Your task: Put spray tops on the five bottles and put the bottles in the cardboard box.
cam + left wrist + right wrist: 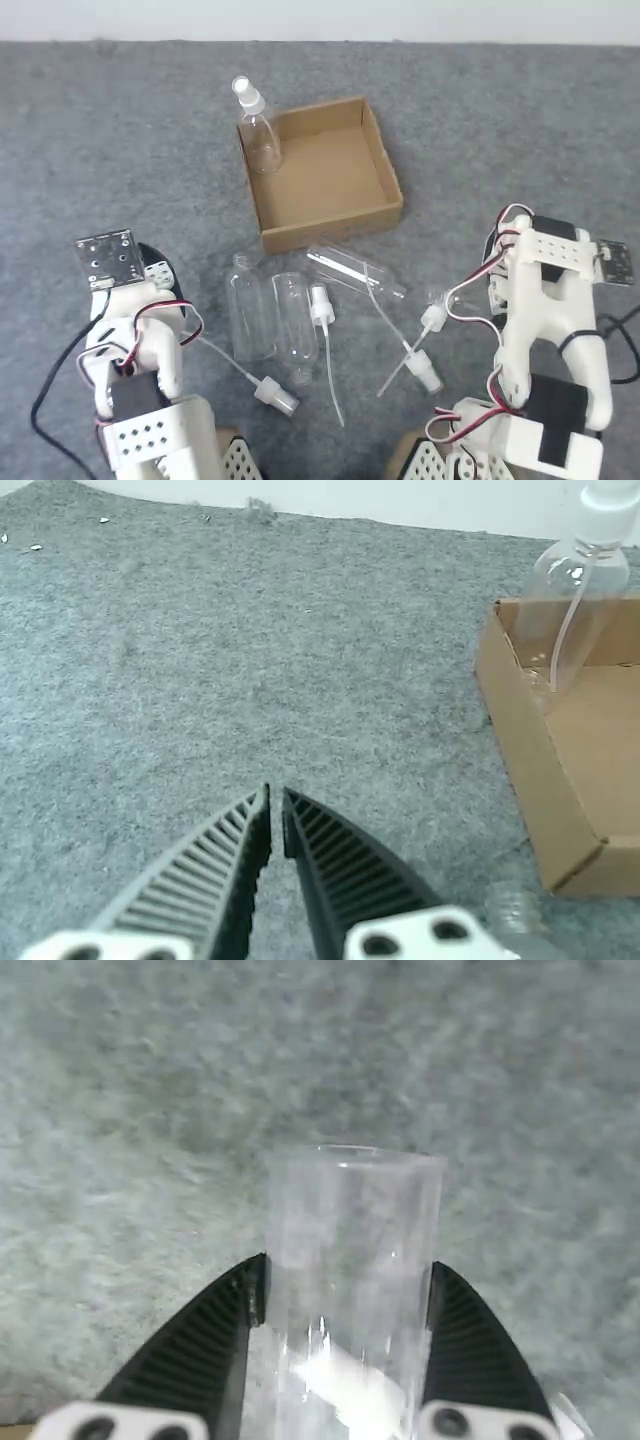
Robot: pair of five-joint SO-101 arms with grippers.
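Bottle (350,1260) pinched in R fingers (200,1350), L fingers (215,870) pressed together, capped btl (258,130) in box (330,228)

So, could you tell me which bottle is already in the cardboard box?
The spray-topped bottle standing in the cardboard box's far-left corner; three others lie outside on the table.

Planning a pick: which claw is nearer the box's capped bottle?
Left. Left claw: off the capped bottle's side of the cardboard box. Right claw, gripping another bottle: beyond the opposite side.

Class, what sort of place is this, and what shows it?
Probably a robotics lab bench: two white plastic robot arms, a grey felt table cover, loose clear plastic bottles beside a brown cardboard box.
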